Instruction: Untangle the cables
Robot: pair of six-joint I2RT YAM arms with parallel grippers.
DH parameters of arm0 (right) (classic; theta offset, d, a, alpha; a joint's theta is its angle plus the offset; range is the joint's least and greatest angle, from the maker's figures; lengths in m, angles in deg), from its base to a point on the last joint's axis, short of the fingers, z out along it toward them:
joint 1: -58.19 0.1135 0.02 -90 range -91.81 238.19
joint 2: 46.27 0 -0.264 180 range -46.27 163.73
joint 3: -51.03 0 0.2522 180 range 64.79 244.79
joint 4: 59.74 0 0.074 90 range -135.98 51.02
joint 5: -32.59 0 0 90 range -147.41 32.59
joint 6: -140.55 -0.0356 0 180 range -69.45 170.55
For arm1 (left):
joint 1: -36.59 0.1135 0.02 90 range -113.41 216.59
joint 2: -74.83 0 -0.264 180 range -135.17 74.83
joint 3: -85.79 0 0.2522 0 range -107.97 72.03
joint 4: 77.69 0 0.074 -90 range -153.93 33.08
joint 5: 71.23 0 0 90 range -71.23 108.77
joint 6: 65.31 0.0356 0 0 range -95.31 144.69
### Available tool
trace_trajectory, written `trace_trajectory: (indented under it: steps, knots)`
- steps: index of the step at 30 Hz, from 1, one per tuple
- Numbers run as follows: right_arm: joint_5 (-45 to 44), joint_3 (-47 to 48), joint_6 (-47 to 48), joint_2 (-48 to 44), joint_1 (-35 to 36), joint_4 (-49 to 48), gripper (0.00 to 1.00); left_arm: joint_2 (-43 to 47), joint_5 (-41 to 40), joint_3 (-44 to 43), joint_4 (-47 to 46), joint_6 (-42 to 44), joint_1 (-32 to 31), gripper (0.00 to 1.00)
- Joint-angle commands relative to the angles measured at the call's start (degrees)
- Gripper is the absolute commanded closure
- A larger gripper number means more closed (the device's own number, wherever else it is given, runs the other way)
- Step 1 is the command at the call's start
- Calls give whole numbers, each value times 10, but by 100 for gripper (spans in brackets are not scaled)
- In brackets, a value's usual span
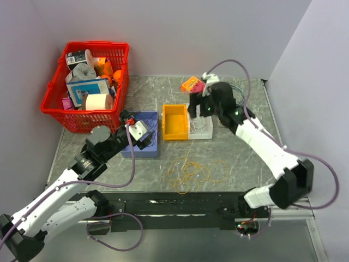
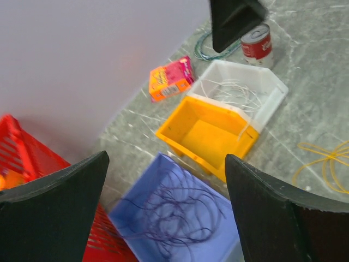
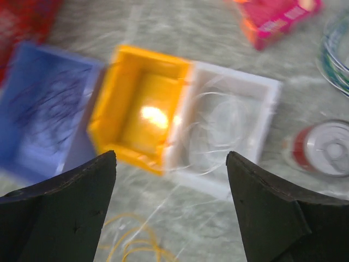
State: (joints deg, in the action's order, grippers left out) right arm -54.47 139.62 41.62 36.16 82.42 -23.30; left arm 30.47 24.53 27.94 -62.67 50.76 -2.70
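Observation:
The dark purple cables (image 2: 177,215) lie looped in a blue bin (image 1: 137,150). White cables (image 3: 218,123) lie in a white bin (image 1: 203,135), and one white strand trails over its left side onto the yellow bin. The yellow-orange cables (image 1: 193,172) lie loose on the table, in front of the bins. My left gripper (image 1: 144,134) hovers over the blue bin, open and empty (image 2: 166,158). My right gripper (image 1: 200,113) hovers over the white bin, open and empty (image 3: 170,155).
An empty yellow bin (image 1: 175,131) stands between the blue and white bins. A red basket (image 1: 57,112) of items is at the back left. A pink-orange box (image 1: 192,83) and a teal wire coil (image 2: 210,49) lie behind the white bin, and a can stands to its right.

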Motion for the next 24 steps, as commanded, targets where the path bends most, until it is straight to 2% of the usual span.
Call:
trace_trajectory:
  steps: [1,3,4,6,8,13,15,17,18,19,22,24]
  knots:
    - [-1,-72,21,-63,105,46,6,13,22,29,6,-98,14,6]
    - [-3,-104,-9,-83,141,49,0,20,26,42,-2,-123,21,6]
    - [-16,-128,-42,-88,177,54,0,23,30,45,-5,-130,32,7]
    - [-29,-144,-78,-86,205,62,0,31,32,56,-7,-145,41,7]
    - [-77,-151,-120,-63,239,88,0,42,36,68,-8,-152,53,7]
    - [-102,-167,-169,-7,269,102,0,59,47,80,0,-164,70,7]
    - [-108,-175,-176,11,269,96,4,65,48,81,3,-166,74,8]
    - [-110,-180,-177,30,269,99,19,69,50,81,5,-165,78,8]
    - [-110,-176,-172,36,269,103,32,70,51,80,6,-165,78,8]
    - [-110,-171,-169,41,269,107,60,71,51,81,5,-164,79,8]
    - [-115,-152,-155,45,268,124,100,73,53,81,2,-161,80,8]
    - [-125,-124,-139,31,269,149,100,74,53,81,0,-160,81,8]
